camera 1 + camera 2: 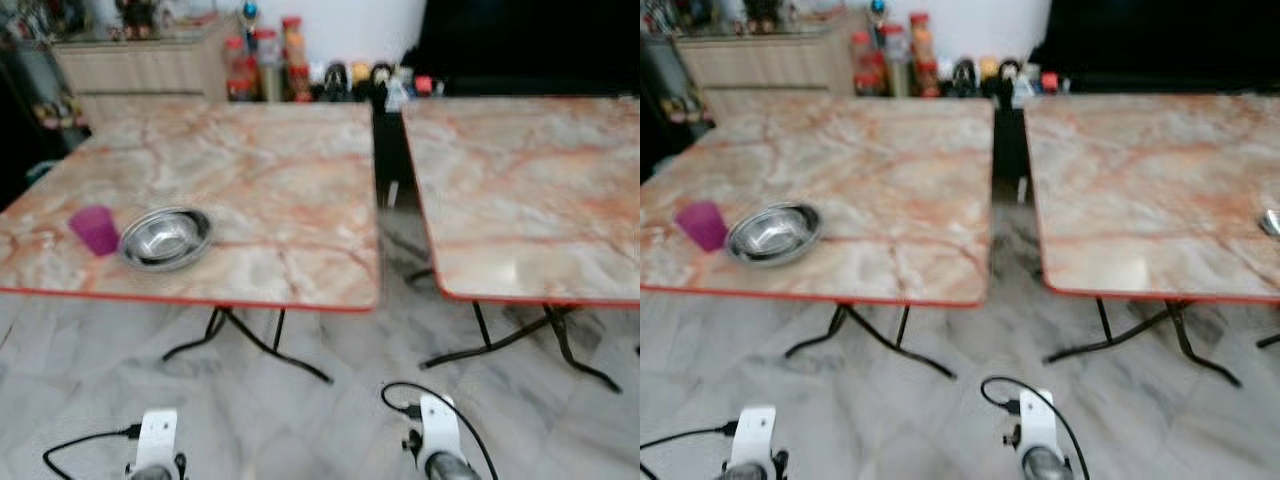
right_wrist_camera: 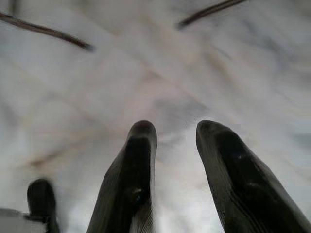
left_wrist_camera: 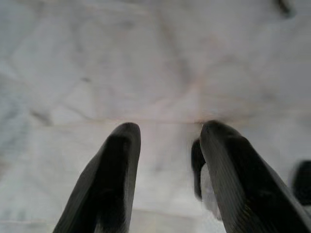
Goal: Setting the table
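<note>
A pale grey marbled tile floor (image 1: 330, 420) spreads across the lower half of the frame. On it stand two square folding tables with pink-veined marble-pattern tops, red edging and thin black legs: the left table (image 1: 280, 170) fills the left and centre, the right table (image 1: 530, 190) the right side, a narrow gap between them. Along the top edge, against a white wall, sits a blurred row of bottles and jars (image 1: 300, 70) beside a beige cabinet (image 1: 140, 65).

Near the left table's front left corner lies a round, shiny steel bowl (image 1: 166, 238), shallow and holding a smaller steel bowl, with a small translucent purple cup (image 1: 95, 230) just beside it. A small metal object (image 1: 1270, 222) sits on the right table, at the frame's far right edge.

The left gripper (image 3: 165, 170) and the right gripper (image 2: 177, 165) both hang low over the floor, fingers apart and holding nothing.
</note>
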`<state>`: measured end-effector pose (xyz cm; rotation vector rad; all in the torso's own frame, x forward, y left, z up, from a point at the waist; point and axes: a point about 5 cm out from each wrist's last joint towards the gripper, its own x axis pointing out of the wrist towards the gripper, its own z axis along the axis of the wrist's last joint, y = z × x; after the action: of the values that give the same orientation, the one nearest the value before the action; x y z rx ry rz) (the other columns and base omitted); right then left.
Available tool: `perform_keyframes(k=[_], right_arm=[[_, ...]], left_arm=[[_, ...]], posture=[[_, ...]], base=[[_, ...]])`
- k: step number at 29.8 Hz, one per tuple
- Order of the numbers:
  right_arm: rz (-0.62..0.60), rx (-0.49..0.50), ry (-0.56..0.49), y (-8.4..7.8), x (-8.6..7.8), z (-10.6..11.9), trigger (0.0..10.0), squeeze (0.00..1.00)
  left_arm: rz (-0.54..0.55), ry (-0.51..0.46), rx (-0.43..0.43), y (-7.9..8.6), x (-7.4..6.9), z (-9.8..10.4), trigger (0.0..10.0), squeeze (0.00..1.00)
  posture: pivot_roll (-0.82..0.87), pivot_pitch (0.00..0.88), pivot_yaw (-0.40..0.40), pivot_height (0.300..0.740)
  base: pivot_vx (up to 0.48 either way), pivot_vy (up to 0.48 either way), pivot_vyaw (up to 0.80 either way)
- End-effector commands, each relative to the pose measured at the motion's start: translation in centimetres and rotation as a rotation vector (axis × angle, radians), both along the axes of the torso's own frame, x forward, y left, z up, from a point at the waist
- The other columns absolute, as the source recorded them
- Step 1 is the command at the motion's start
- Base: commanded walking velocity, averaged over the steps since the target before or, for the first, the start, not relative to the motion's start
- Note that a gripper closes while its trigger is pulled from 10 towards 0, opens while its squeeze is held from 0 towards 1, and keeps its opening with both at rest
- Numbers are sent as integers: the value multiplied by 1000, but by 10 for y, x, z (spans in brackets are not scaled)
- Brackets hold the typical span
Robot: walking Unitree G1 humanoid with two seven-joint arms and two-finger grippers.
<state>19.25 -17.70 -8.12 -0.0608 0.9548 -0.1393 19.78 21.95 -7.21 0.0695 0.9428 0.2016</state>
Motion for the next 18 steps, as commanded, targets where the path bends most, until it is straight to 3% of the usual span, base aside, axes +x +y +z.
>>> perform_keyframes(k=[1,18], right_arm=[[6,21,-25,8,8,4,10000,0],[9,27,-24,9,6,2,10000,0]], left_arm=[[15,2,19,10,-1,2,10000,0],[17,-1,26,13,-2,2,10000,0]], posture=[[10,0,23,740],[6,0,30,740]], base=[[0,-420,0],[0,-418,0]])
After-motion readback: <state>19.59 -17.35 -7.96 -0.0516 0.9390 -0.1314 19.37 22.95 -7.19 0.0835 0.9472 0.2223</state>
